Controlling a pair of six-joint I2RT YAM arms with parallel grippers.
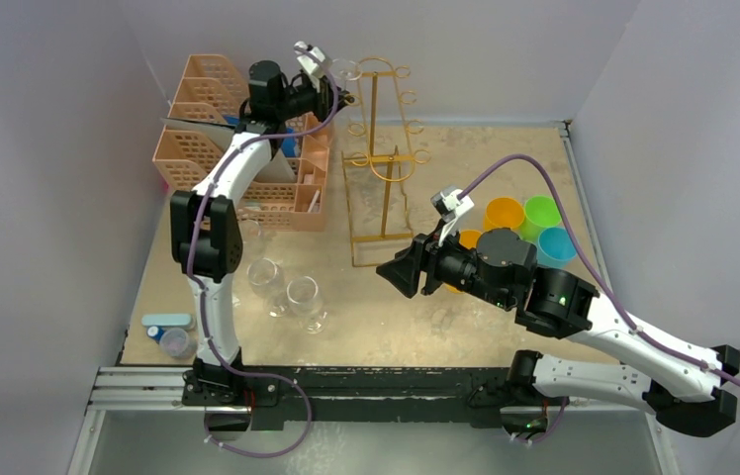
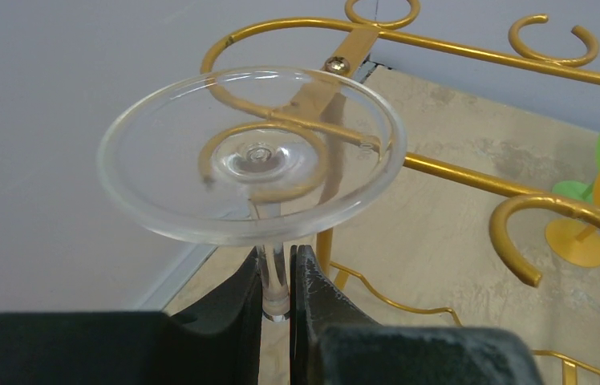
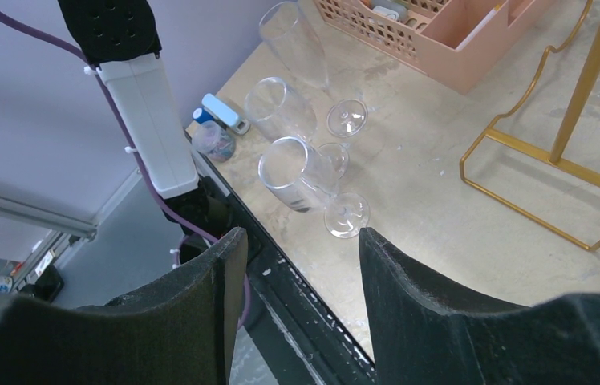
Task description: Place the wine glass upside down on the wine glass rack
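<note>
Clear wine glass [image 2: 253, 156], foot up, stem pinched by left gripper [image 2: 278, 282], at top loop of gold wine glass rack [image 1: 389, 203], upper centre of top view. Empty right gripper [image 3: 301, 245] spread wide, centre-right.

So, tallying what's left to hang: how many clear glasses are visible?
4: one wine glass in the left pincer at the rack, three glasses on the table.

Right hand [image 3: 301, 241] fingers apart, three glasses [image 3: 301, 172] on table [image 3: 441, 216], wine glass rack [image 3: 584, 80] nearby
</note>
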